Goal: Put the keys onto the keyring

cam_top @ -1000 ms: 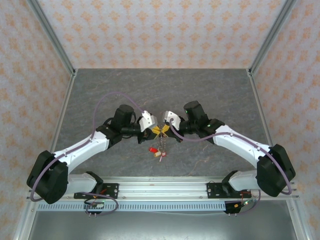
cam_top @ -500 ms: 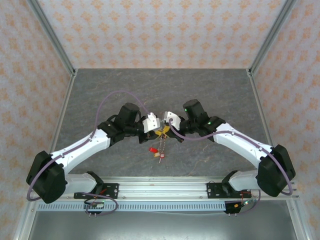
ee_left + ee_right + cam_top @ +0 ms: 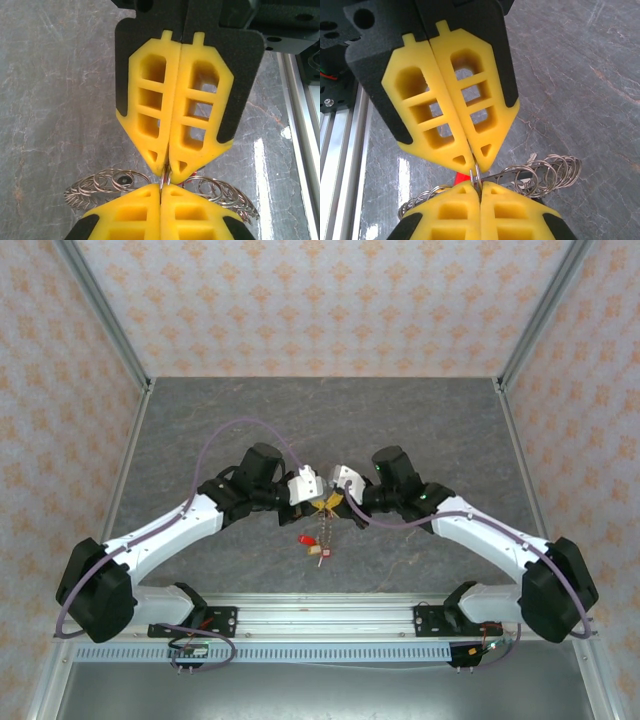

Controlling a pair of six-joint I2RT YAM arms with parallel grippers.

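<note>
Left gripper [image 3: 167, 169] has closed in and clamped shut tip-to-tip with your right gripper [image 3: 475, 170], both pinching the keyring [image 3: 167, 178] mid-frame in the top view, keys [image 3: 318, 545] dangling below, so hold firm and don't twist the wire.
</note>
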